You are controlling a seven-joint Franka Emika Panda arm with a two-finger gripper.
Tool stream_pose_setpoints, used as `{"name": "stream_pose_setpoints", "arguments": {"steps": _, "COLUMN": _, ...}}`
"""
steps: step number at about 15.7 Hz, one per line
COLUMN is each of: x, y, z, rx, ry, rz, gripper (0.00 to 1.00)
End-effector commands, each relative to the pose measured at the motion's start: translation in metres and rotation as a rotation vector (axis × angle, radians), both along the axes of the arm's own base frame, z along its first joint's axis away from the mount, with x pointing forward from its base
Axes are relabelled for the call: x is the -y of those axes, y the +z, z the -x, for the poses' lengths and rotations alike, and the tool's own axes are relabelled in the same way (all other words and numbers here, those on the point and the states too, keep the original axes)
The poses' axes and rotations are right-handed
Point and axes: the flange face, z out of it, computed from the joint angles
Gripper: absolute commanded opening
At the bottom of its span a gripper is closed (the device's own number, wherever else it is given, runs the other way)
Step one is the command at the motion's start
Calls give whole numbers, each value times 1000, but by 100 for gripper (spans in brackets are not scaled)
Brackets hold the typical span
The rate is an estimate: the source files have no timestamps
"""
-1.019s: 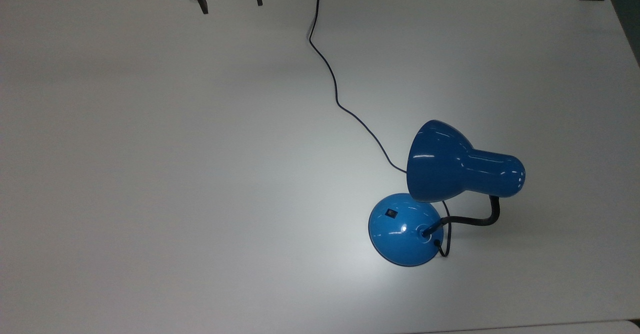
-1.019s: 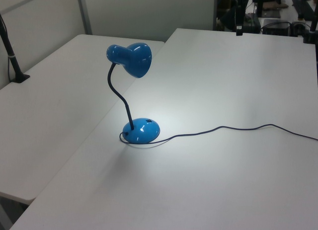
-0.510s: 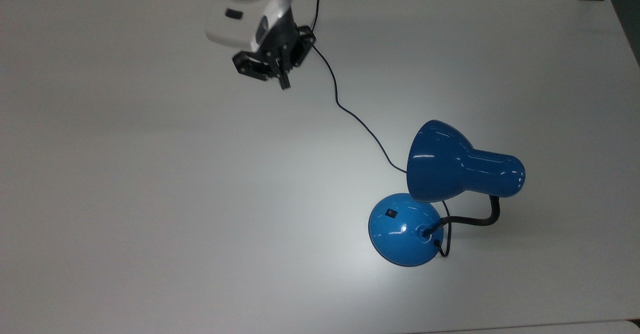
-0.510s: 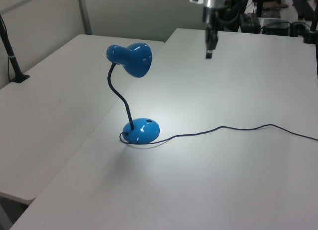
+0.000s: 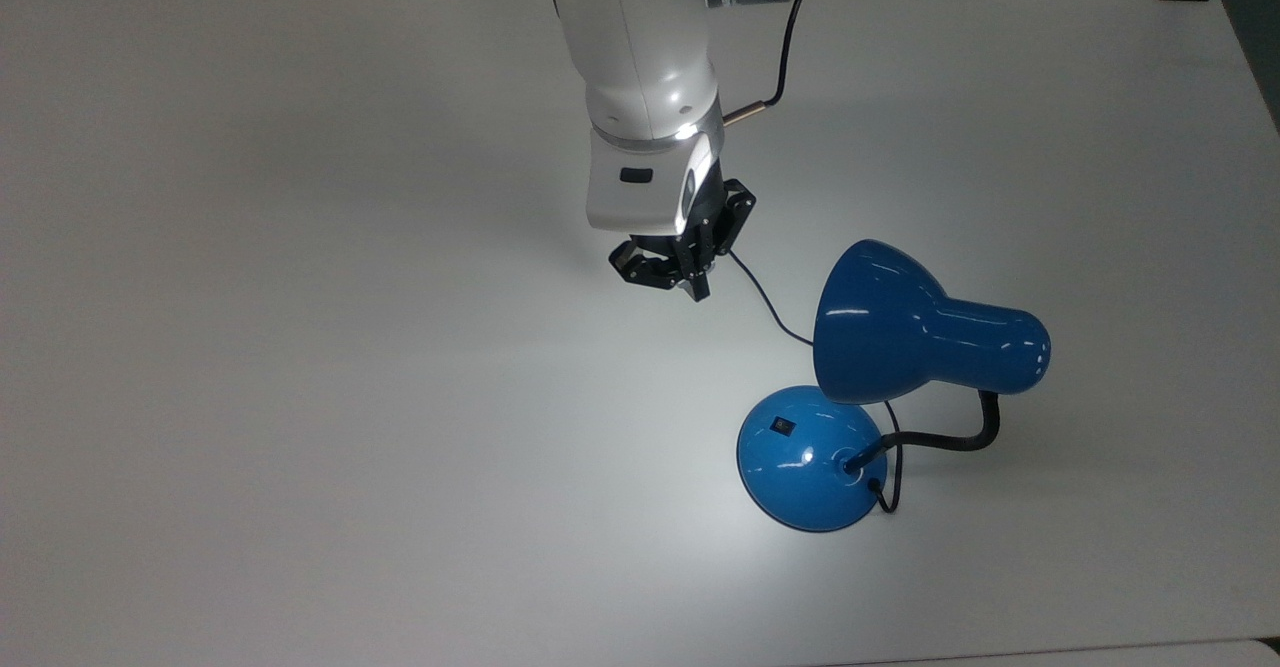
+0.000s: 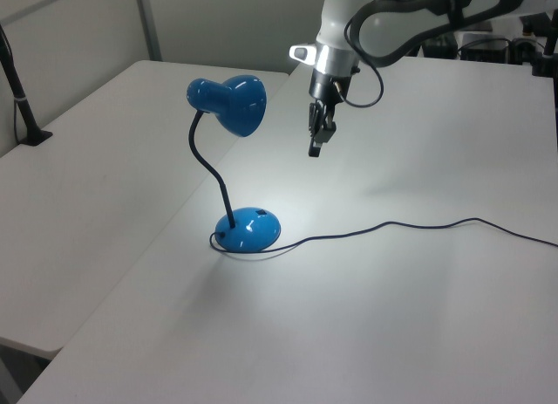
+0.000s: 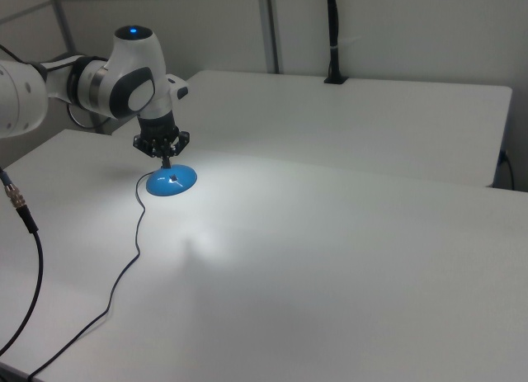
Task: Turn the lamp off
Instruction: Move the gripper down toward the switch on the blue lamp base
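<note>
Black 2-finger pincer on the white arm hangs clenched and empty above the desk, apart from the lit lamp.

The pincer's 2 slim black fingers are pressed together into 1 point aimed down, gripping nothing and touching nothing; in the left view it hangs in the air well above the matte white desk. The glossy blue desk lamp with a bell-shaped shade stands at about 4 o'clock from the pincer in the top view. Its black ribbed flexible neck curves down to a round domed blue base bearing a small black rectangular switch. A bright pool of light lies on the desk around the base. A thin black cord snakes away from the base across the desk.
</note>
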Motion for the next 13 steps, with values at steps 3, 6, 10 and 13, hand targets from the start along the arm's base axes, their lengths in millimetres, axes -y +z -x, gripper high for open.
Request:
{"name": "stream_pose_setpoints", "arguments": {"steps": 3, "x": -51, "y": -35, "z": -35, "rx": 113, "ry": 51, "rz": 8, "gripper": 0}}
{"name": "stream_pose_setpoints", "arguments": {"steps": 6, "x": -67, "y": -60, "z": -42, "rx": 174, "ry": 49, "rz": 14, "gripper": 0}}
{"name": "stream_pose_setpoints", "arguments": {"steps": 10, "x": -78, "y": -82, "z": -54, "rx": 215, "ry": 58, "rz": 27, "gripper": 0}}
{"name": "stream_pose_setpoints", "arguments": {"steps": 13, "x": -81, "y": -97, "z": -58, "rx": 210, "ry": 59, "rz": 34, "gripper": 0}}
